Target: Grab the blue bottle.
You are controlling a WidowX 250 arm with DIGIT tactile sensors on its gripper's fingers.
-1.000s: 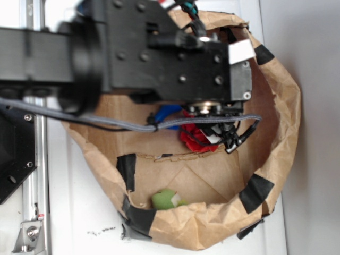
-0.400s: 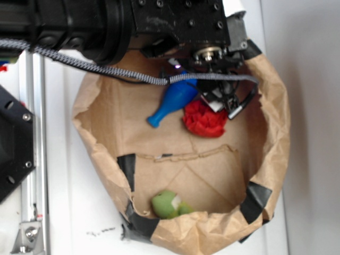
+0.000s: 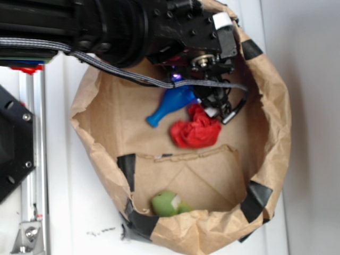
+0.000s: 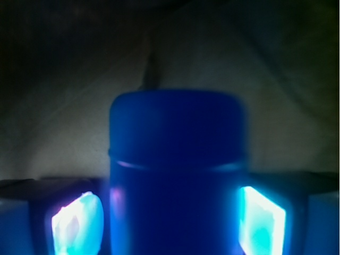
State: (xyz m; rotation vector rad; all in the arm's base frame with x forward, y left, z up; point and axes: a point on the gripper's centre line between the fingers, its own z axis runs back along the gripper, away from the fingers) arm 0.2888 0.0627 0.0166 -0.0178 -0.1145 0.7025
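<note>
The worktop is a smooth pale surface, and on it sits a wide, crumpled brown paper bag with its rim rolled down and patched with strips of black tape. The black arm reaches in over the bag's far edge, with a braided grey cable trailing across it. Inside the bag, in descending size: a red ruffled cloth, soft and lumpy, just beside the bottle; the bottle, smooth bright-blue plastic shaped like a bowling pin, lying on the bag floor with its narrow neck pointing away from the claw and its wide body under the claw; and a small green rounded toy near the front wall, well apart from the others. The claw has its two fingers standing on either side of the bottle's blue body in the wrist view, which is blurred and glare-lit; whether the pads actually press the plastic cannot be told. Judged progress: the approach and straddling are done; a confirmed closure and a lift remain. The smooth rounded plastic may slip under a loose grip.
</note>
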